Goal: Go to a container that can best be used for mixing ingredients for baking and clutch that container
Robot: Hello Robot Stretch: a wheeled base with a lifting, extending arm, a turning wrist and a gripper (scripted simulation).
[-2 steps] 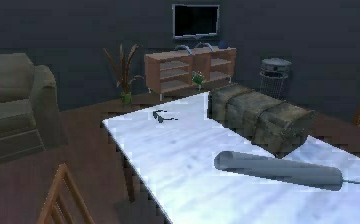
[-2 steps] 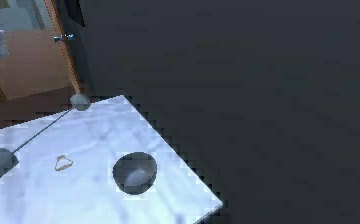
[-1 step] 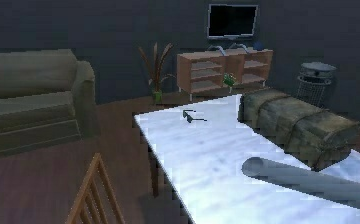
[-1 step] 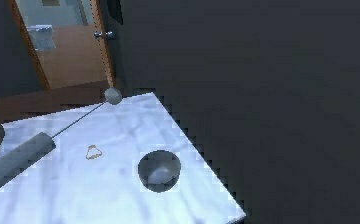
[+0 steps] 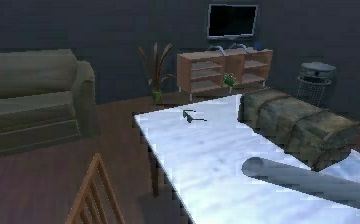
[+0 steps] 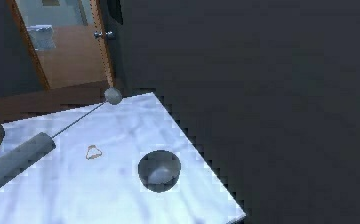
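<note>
A grey round bowl [image 6: 159, 171] stands on the white marbled table [image 6: 78, 190] in the arm side view, near the table's right edge. Its inside looks pale and hollow. The same table [image 5: 203, 150] stretches ahead in the forward view.
Near the bowl lies a small clear object [image 6: 93, 152]; the grey ball [image 6: 113, 96], thin rod and grey cylinder [image 6: 18, 160] are my own arm. Ahead, the table bears dark glasses [image 5: 193, 116] and an olive bag [image 5: 298, 125]. A sofa [image 5: 38, 95], wooden chair [image 5: 93, 195] and TV shelf [image 5: 223, 70] stand around.
</note>
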